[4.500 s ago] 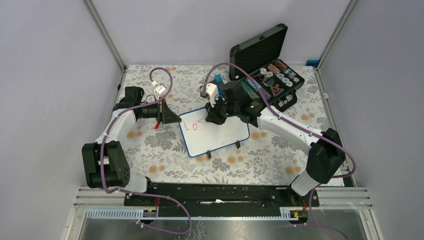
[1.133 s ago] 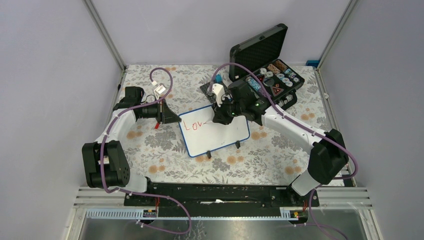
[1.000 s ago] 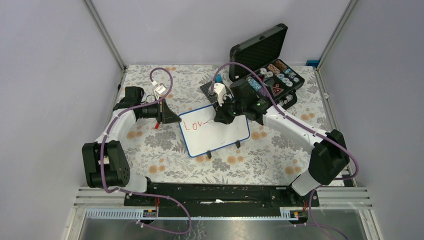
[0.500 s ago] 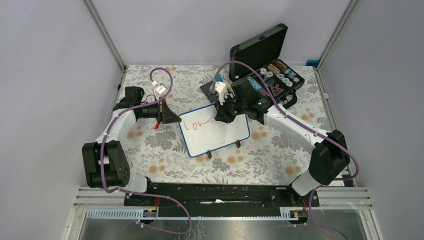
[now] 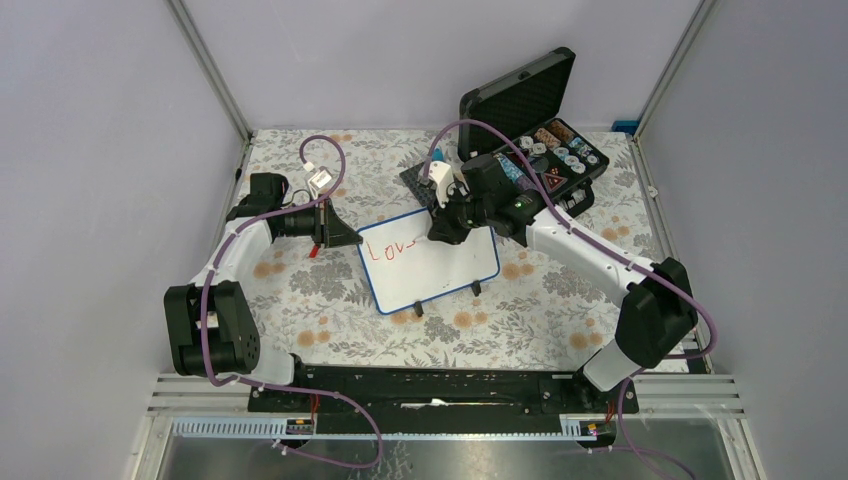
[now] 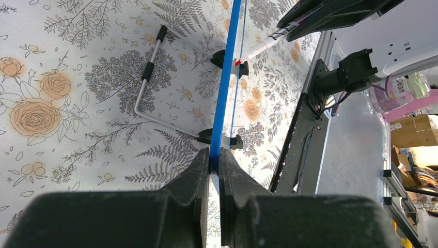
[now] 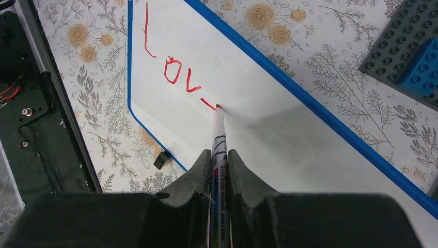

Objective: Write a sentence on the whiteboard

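Red lettering (image 7: 173, 70) reads "Lov"; right gripper (image 7: 216, 153) clamps the marker (image 7: 219, 126), left gripper (image 6: 213, 155) pinches the board (image 7: 268, 124) edge. If either slips, the stroke could skew.

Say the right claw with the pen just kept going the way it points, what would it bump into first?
The whiteboard. The right gripper points along its red marker, whose tip seems to touch the white surface just past the red writing, so the board would stop it at once.
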Robot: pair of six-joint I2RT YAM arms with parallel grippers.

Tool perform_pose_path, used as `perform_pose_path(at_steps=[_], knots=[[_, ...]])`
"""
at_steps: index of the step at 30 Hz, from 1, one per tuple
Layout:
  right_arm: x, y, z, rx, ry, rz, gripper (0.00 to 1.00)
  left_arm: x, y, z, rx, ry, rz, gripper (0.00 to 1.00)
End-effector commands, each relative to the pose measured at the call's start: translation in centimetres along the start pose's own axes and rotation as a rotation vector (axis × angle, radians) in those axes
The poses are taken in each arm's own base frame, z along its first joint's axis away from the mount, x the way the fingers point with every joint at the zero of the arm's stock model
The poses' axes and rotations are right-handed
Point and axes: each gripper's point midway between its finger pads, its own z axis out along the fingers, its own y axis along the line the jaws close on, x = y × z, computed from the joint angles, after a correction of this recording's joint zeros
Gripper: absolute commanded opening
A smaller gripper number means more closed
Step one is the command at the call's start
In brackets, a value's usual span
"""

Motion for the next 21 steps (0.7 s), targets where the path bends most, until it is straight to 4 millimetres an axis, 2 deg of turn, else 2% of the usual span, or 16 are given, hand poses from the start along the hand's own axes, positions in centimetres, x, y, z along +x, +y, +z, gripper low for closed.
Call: perform_pose_path(at_steps=[1,21], knots=[[-2.6,-0.6,0.1,0.026,-0.062,-0.035,0.0,-0.9,-0.5,0.0,0.02,-0.016,0.05,0.0],[-0.9,1.2,1.4,-0.013,-0.016,-0.053,0.0,-0.8,-0.5,0.0,0.018,-0.015,0.051,0.0]])
